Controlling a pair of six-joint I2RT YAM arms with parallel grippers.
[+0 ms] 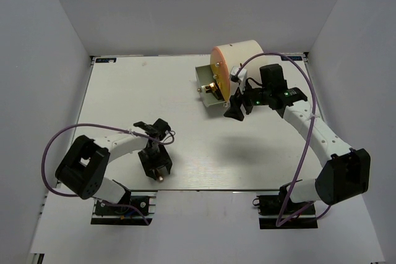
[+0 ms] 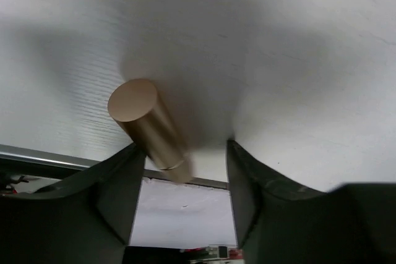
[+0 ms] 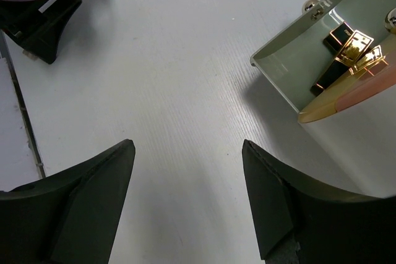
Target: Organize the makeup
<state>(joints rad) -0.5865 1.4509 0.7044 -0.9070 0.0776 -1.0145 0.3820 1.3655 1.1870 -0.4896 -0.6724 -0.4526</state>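
Observation:
A rose-gold lipstick tube (image 2: 148,129) lies tilted on the white table between the fingers of my left gripper (image 2: 181,146). It sits close to the left finger (image 2: 117,183), its lower end blurred, with a clear gap to the right finger. This gripper (image 1: 159,176) is open, close to the table's front edge. My right gripper (image 3: 188,144) is open over bare table with nothing between its fingers. It hangs just in front of the open drawer (image 3: 278,66), where black and gold lipstick tubes (image 3: 346,54) lie. No brushes show.
The large cream cylinder (image 1: 244,57) with the orange front lies at the back right, its drawer (image 1: 209,83) pulled out toward the left. The right gripper (image 1: 235,114) is beside it. White walls close the table on three sides.

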